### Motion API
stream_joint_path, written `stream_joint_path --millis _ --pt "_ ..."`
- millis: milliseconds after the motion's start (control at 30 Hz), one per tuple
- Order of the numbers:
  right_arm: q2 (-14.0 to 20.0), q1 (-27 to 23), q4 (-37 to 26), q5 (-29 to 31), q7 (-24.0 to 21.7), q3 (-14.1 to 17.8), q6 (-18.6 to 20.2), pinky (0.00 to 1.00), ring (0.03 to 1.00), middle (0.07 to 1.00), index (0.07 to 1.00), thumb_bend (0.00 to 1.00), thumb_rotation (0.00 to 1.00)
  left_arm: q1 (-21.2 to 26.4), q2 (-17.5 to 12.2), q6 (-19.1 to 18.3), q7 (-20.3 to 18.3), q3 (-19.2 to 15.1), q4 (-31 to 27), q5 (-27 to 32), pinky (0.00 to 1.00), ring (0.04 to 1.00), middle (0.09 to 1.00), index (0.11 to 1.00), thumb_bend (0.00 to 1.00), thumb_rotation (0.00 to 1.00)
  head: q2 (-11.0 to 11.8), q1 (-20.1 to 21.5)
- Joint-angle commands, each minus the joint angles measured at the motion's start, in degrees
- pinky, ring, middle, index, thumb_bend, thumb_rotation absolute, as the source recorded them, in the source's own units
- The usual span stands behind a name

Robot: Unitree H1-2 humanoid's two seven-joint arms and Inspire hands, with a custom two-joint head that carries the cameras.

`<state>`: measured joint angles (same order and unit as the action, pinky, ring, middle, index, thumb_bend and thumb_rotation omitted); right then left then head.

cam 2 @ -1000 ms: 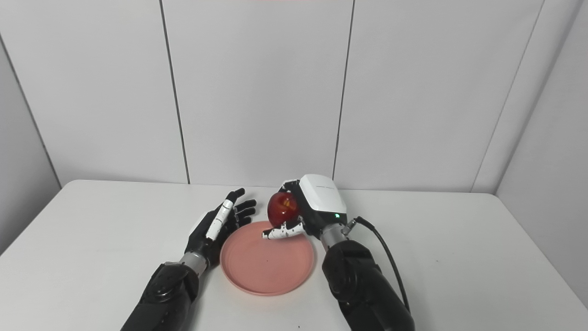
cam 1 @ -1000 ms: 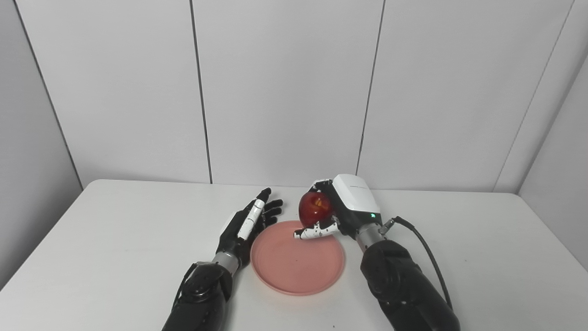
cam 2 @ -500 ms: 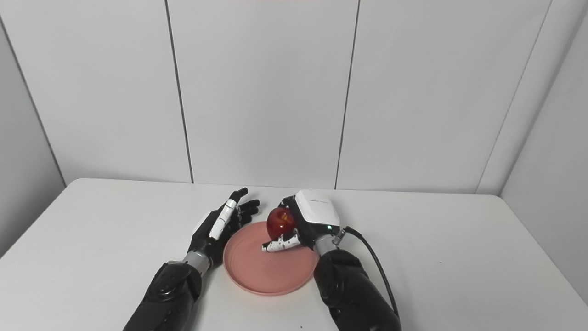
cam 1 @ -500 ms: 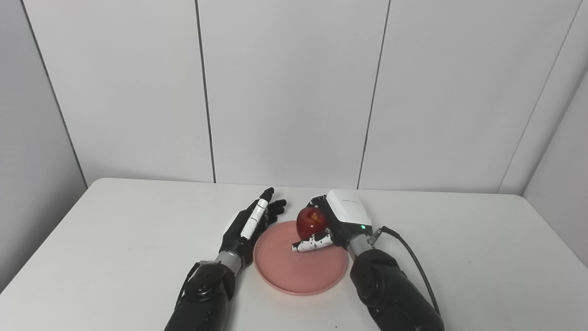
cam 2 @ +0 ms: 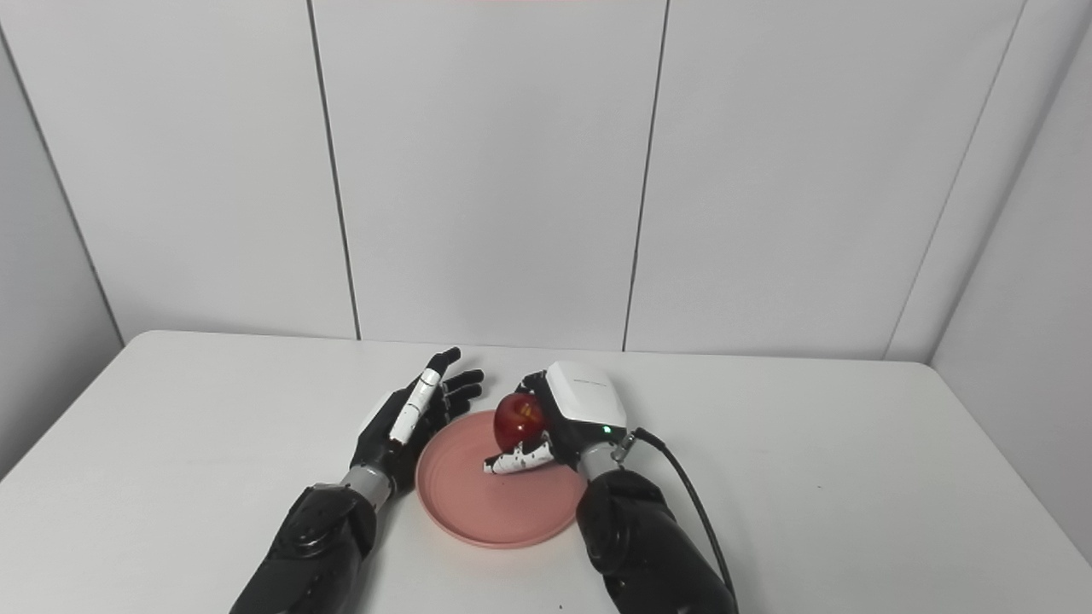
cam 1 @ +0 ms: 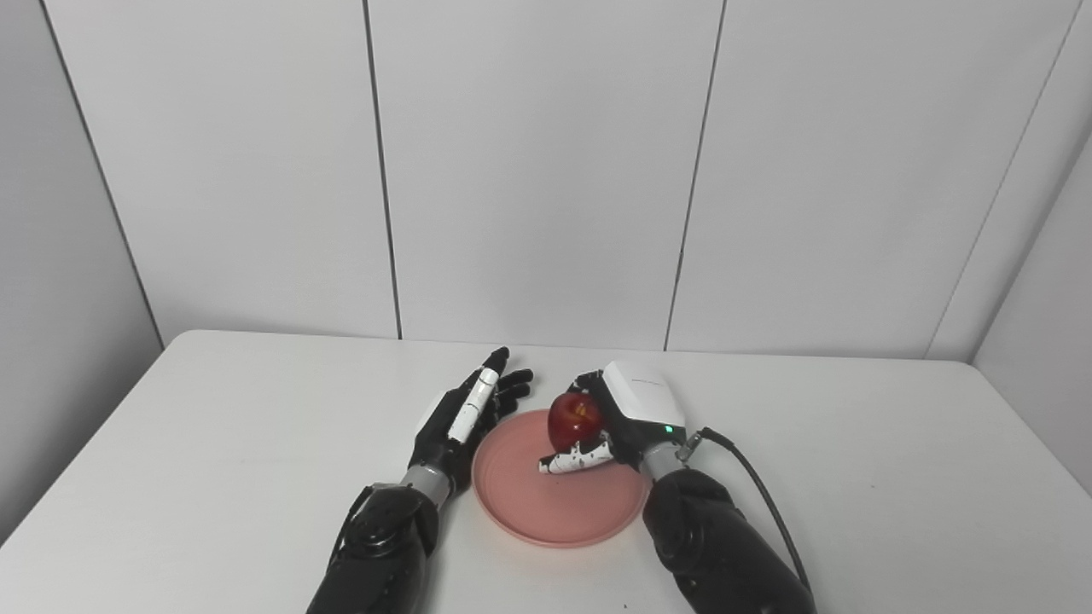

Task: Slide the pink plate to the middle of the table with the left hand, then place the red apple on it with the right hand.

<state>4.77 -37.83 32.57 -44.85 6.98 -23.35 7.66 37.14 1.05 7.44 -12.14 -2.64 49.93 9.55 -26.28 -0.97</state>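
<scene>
The pink plate (cam 1: 546, 503) lies on the white table (cam 1: 213, 460) near its middle. My right hand (cam 1: 618, 418) is shut on the red apple (cam 1: 573, 418) and holds it low over the plate's far part; whether the apple touches the plate cannot be told. The thumb (cam 1: 576, 460) reaches out under the fruit. My left hand (cam 1: 465, 414) rests open, fingers spread, against the plate's left rim. In the right eye view the apple (cam 2: 518, 419) sits over the same plate (cam 2: 495, 503).
A black cable (cam 1: 759, 495) runs from the right wrist along the forearm. Grey wall panels (cam 1: 546, 170) stand behind the table's far edge. Bare tabletop stretches to the left and right of both arms.
The right hand has lowered the apple toward the plate and drawn it slightly nearer. The left hand has stayed put. The camera shifted a little early on.
</scene>
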Motion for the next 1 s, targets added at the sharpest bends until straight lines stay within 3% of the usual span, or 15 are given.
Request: stream_joint_path --millis 0,300,767,967 --pt "-0.6 -4.0 -1.1 0.5 1.2 0.0 -1.5 0.14 0.201 0.274 0.474 0.50 0.16 -0.7 0.4 -2.0 0.5 0.4 3.0 -0.7 0.96 0.863 0.819 0.916 0.75 0.80 -0.1 -0.1" --pt "-0.8 -4.3 -1.1 0.8 1.0 -1.6 -1.8 0.15 0.201 0.271 0.472 0.50 0.16 0.1 0.5 0.5 0.4 1.1 5.2 -1.3 0.86 0.816 0.817 0.922 0.76 0.82 0.0 -0.4" --pt "-1.2 -3.3 -3.7 0.5 -2.4 -3.0 0.6 0.16 0.219 0.294 0.474 0.51 0.16 1.3 0.4 2.3 0.8 1.2 8.6 -1.1 0.86 0.861 0.857 0.971 0.75 0.82 -0.4 -0.9" --pt "-0.6 -3.5 -3.5 0.0 -4.6 -3.9 1.1 0.21 0.272 0.347 0.482 0.50 0.16 1.7 0.2 2.7 1.2 1.6 9.5 -1.7 0.86 0.855 0.853 0.999 0.76 0.83 -0.5 -0.7"
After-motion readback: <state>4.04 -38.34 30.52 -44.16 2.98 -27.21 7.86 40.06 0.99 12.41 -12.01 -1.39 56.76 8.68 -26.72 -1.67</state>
